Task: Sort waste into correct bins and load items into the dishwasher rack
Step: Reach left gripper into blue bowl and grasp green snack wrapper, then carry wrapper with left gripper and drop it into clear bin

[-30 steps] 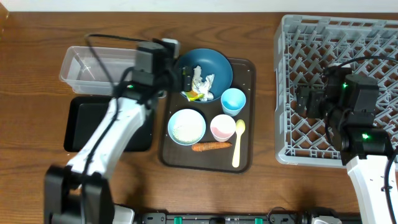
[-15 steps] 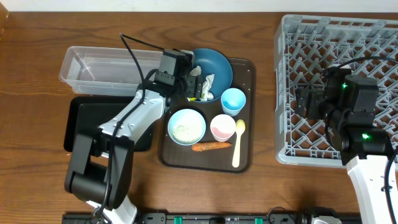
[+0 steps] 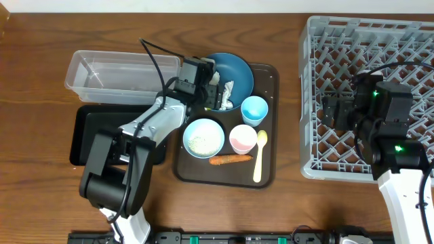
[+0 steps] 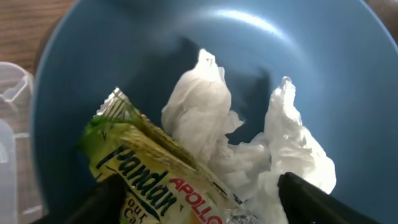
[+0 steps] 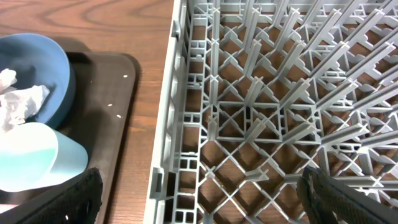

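Yellow-green wrapper [image 4: 146, 180], printed "Pandan" and "APOLLO", lies glossy and creased against crumpled white tissue [image 4: 249, 137] in the smooth dark blue bowl [image 3: 237, 71], upper centre of the overhead frame. The left gripper [image 4: 199, 190] reaches further over the bowl than half a second ago, fingers spread wide, empty. The right gripper [image 5: 199, 193], unmoved, gapes empty over the grey lattice rack [image 5: 261, 112].

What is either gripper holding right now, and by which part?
Nothing yet. The left gripper is open over the wrapper and tissue in the dark blue bowl; the right gripper is open above the rack.
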`<state>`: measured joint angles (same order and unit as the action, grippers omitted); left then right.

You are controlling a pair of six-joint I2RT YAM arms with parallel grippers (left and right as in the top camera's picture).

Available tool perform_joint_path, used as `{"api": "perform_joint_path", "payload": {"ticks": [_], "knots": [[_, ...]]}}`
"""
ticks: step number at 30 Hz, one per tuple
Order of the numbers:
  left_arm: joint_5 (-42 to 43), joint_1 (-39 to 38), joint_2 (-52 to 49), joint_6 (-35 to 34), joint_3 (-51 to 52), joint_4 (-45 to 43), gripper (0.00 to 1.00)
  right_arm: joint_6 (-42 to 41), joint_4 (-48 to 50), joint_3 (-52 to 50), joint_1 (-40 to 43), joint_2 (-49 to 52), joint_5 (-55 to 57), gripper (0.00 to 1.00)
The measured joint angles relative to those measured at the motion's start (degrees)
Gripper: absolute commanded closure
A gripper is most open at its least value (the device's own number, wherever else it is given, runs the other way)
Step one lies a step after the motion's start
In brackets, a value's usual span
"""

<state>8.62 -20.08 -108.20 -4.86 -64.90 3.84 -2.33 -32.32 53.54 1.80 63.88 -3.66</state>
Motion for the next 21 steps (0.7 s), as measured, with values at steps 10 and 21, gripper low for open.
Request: {"api": "perform_joint_path", "payload": {"ticks": [10,21], "knots": [[-0.02,-0.42,-0.02,-0.35,0.0,0.17,0.6,-0.02,-0.24,0.0,0.0,0.0,0.0,0.01],[-0.02,-0.66,-0.02,-0.28,0.0,-0.07,0.94,-0.02,-0.72,0.0,0.0,0.0,0.0,0.01]]}}
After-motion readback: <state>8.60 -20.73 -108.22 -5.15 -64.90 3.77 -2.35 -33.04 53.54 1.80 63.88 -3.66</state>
